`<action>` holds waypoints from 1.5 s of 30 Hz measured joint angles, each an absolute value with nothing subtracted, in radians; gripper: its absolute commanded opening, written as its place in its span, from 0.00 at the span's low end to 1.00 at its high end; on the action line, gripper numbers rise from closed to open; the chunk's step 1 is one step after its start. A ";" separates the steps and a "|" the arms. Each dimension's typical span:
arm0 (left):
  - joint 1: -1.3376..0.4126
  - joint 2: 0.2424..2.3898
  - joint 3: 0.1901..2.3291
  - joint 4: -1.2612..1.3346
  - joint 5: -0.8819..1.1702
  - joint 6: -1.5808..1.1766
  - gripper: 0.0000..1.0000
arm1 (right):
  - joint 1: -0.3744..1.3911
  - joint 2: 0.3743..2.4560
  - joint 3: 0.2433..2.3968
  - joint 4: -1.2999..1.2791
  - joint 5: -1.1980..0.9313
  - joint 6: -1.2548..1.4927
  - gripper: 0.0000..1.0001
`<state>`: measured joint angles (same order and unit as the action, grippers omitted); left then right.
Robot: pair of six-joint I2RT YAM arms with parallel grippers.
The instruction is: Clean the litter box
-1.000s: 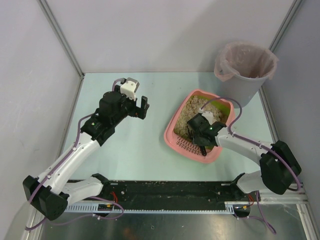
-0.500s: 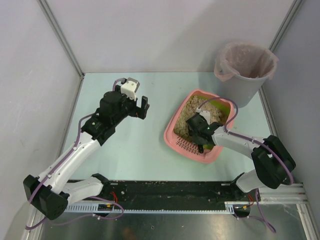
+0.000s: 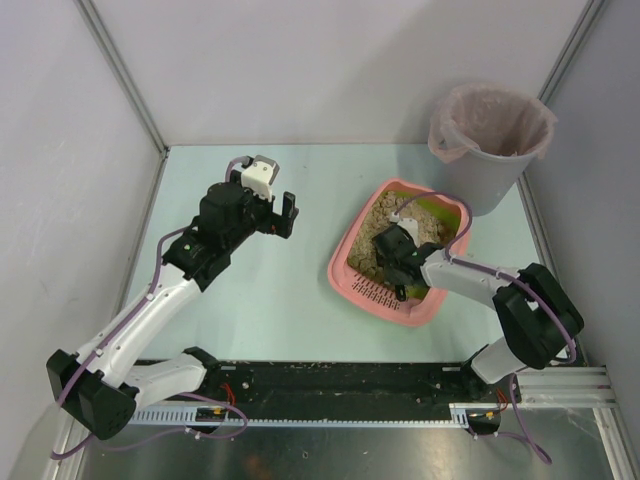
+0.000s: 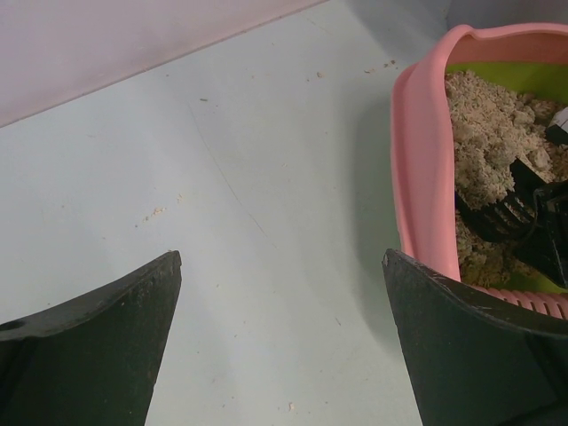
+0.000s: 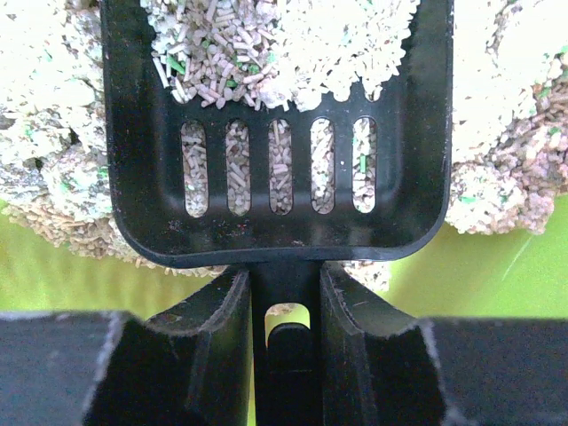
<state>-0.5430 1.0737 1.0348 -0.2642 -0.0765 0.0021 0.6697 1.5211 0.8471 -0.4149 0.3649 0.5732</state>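
The pink litter box (image 3: 345, 262) sits right of the table's middle, with a yellow-green lining and beige litter (image 3: 380, 215). My right gripper (image 3: 397, 258) is inside it, shut on the handle of a black slotted scoop (image 5: 275, 133). The scoop's front is pushed into the litter, and pellets and pale clumps lie in its bowl. My left gripper (image 3: 272, 215) is open and empty, above the bare table left of the box. The box's pink rim (image 4: 422, 160) and the scoop (image 4: 501, 213) show in the left wrist view.
A grey bucket (image 3: 490, 135) lined with a pinkish bag stands at the back right, beyond the box. Grey walls close in the table at the back and sides. A black rail (image 3: 350, 385) runs along the near edge. Litter crumbs dot the table (image 4: 155, 211).
My right gripper has moved a little toward the back of the box with the scoop, pushing it into the litter. The left arm has not moved.
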 measured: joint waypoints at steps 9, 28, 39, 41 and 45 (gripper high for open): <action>-0.543 1.074 1.035 -0.264 -0.079 0.008 1.00 | 0.679 1.530 0.847 -0.374 0.397 0.517 0.00; -0.543 1.068 1.034 -0.264 -0.076 0.007 1.00 | 0.742 1.280 0.644 -0.206 0.488 0.472 0.00; -0.544 0.991 1.035 -0.267 -0.012 -0.062 1.00 | 0.797 1.076 0.636 -0.295 0.495 0.450 0.00; -0.544 0.974 1.034 -0.268 -0.012 -0.079 1.00 | 0.805 1.050 0.636 -0.313 0.493 0.438 0.00; -0.544 0.937 1.018 -0.266 -0.011 -0.101 1.00 | 0.824 1.017 0.637 -0.395 0.483 0.423 0.00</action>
<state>-0.5442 0.9375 1.0183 -0.2661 -0.0113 -0.1005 0.8238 1.0168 0.6373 -0.3954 0.4828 0.4232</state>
